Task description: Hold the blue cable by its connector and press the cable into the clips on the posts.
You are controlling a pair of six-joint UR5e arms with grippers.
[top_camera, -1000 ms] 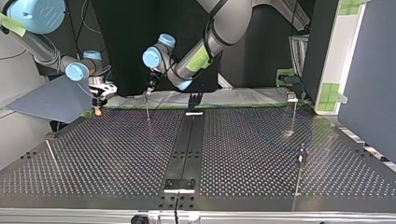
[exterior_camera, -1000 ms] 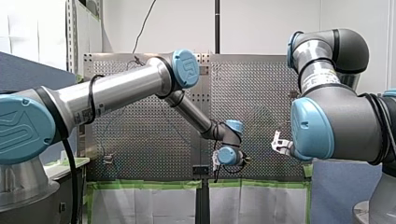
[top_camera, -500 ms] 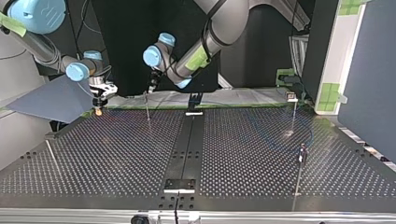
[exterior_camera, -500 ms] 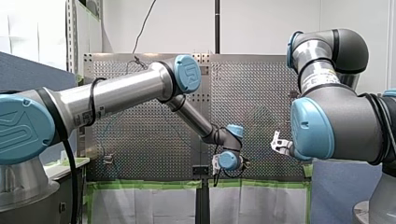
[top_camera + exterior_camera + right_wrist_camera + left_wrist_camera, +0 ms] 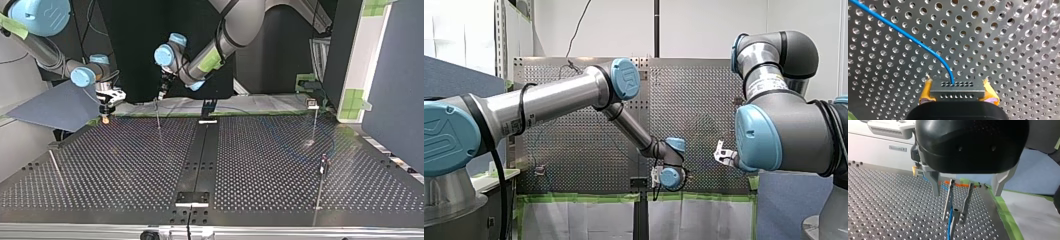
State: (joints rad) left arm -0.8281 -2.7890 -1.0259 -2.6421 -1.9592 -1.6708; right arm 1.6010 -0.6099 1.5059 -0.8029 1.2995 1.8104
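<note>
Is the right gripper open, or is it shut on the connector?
Shut on the connector: in the right wrist view the right gripper presses its yellow pads against both ends, and the blue cable leaves it.

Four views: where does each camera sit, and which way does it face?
Front: behind the arms, looks over the table; left arm at left, right arm at right.
Top: across the table, faces the arms; sides crossed.
Left wrist: on the left arm, looks along the left tool, which straddles a post.
Right wrist: on the right arm, looks down at the table; right tool grips the connector.
Shared: both wrist views show the blue cable.
</note>
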